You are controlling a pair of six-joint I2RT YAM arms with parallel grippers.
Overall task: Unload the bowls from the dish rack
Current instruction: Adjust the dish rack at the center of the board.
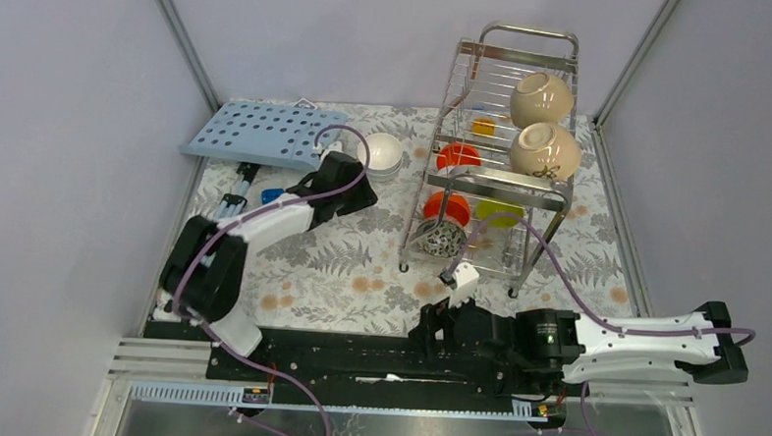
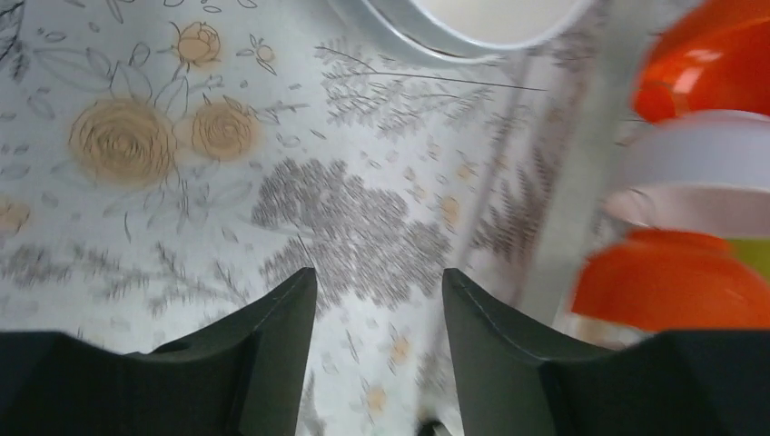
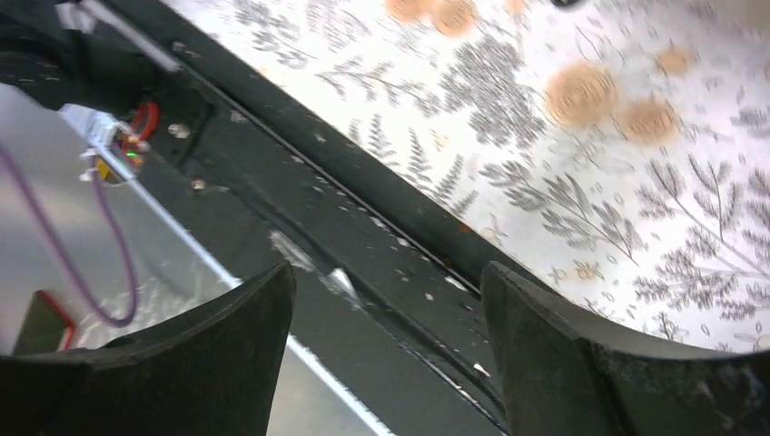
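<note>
The steel wire dish rack (image 1: pixel 553 186) stands at the back right. Its top tier carries two cream-beige bowls (image 1: pixel 542 97) (image 1: pixel 544 149). Lower down sit two orange-red bowls (image 1: pixel 457 156) (image 1: pixel 445 205), a lime-green bowl (image 1: pixel 498 213) and a speckled bowl (image 1: pixel 441 240). A white bowl (image 1: pixel 383 152) (image 2: pixel 472 23) rests on the table left of the rack. My left gripper (image 1: pixel 362 192) (image 2: pixel 380 282) hangs open and empty just in front of that bowl, with the orange-red bowls (image 2: pixel 699 64) to its right. My right gripper (image 1: pixel 427 323) (image 3: pixel 389 272) is open and empty over the black base rail (image 3: pixel 363 209).
A light-blue perforated board (image 1: pixel 263 134) lies tilted at the back left, with a small blue block (image 1: pixel 272 193) beside the left arm. A yellow-orange clip (image 1: pixel 483 126) hangs in the rack. The floral table cover (image 1: pixel 360 266) spreads in front of the rack.
</note>
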